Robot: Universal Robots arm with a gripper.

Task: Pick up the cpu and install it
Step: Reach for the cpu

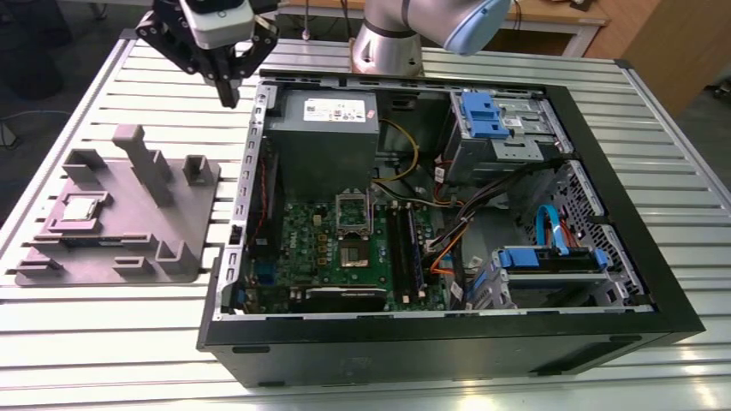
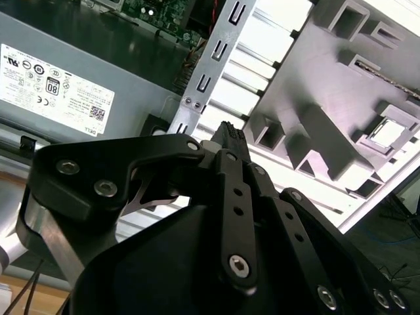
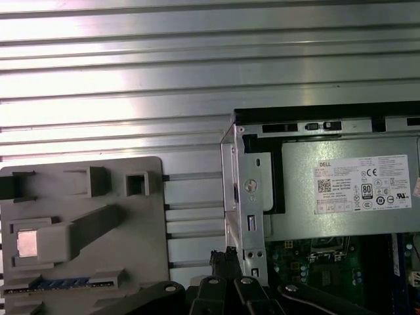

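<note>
Zero steps done: cpu (image 1: 82, 208) lay on fixture plate (image 1: 171, 231). My gripper (image 1: 229, 98) hung clenched, empty, over surface (image 1: 115, 94) by PC case (image 1: 457, 342). Pickup & install both left.

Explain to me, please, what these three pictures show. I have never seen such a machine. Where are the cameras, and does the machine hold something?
This is a robot arm at a metal table. One picture comes from a camera off the arm; the other two come from cameras riding near its wrist. On the table lie an open computer and, at the exterior view's left, a grey plate with blocks. A small silvery chip sits on that plate. The black tool at the arm's end hangs near the computer's edge; it is shut and holds nothing.
</note>
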